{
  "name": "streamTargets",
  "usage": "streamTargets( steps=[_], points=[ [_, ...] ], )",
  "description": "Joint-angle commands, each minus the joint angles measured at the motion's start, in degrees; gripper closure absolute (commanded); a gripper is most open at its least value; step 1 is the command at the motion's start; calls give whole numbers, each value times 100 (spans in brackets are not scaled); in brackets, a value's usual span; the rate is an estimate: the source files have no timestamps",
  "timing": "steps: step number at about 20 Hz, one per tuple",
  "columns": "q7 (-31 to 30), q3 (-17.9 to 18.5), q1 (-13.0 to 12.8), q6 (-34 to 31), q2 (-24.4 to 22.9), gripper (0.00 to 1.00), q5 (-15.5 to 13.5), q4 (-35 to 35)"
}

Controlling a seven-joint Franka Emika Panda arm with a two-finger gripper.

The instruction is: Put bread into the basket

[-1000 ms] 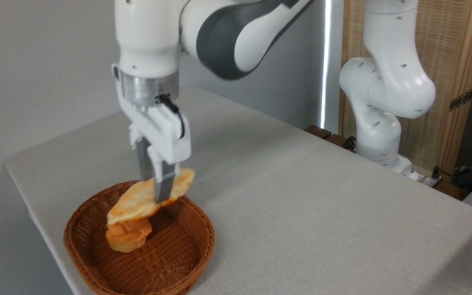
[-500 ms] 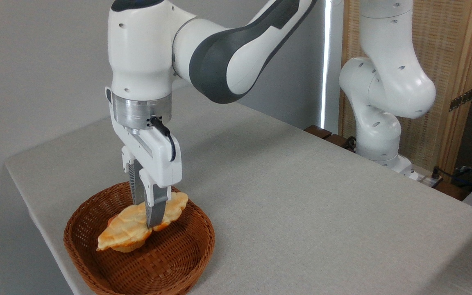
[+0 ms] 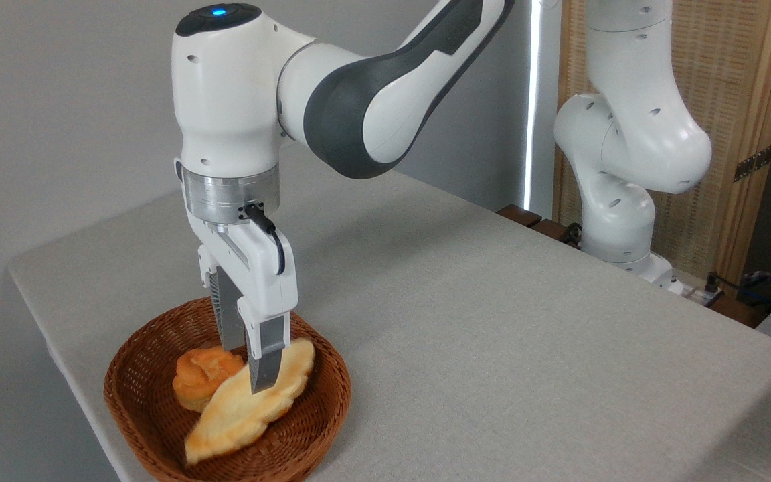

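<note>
The brown wicker basket (image 3: 322,408) sits near the table's front left corner. The long pale golden bread (image 3: 241,415) lies slanted inside it, its lower tip just inside the near rim and its upper end toward the right wall. My gripper (image 3: 246,371) points straight down into the basket with its fingers on either side of the loaf's upper half. The fingers stand wide apart and the gripper is open. The near finger (image 3: 262,361) covers part of the loaf.
A small round orange bun (image 3: 201,375) lies in the basket, just left of the bread and touching it. The grey table (image 3: 492,321) stretches to the right. The arm's white base (image 3: 620,221) stands at the far right edge, before a wooden screen.
The gripper came down into the basket with the bread. The loaf swung off the top of the bun, and its free end dropped toward the near rim, uncovering the bun.
</note>
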Motion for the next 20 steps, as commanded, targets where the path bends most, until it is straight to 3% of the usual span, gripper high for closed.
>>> streamTargets(
  steps=[1, 4, 8, 10, 14, 16, 20],
  points=[
    [62, 62, -33, 30, 10, 0, 26, 65],
    [-113, 62, -33, 21, -78, 0, -53, 74],
    [-1280, -69, -33, -145, -491, 0, -194, 74],
    [-1783, -279, -33, -636, -658, 0, -159, 74],
    [-1793, -333, -33, -1664, -1079, 0, -115, 74],
    [-1793, -551, -33, -2078, -1273, 0, -106, 74],
    [-1758, -588, -33, -2431, -1370, 0, -98, 74]
  ],
)
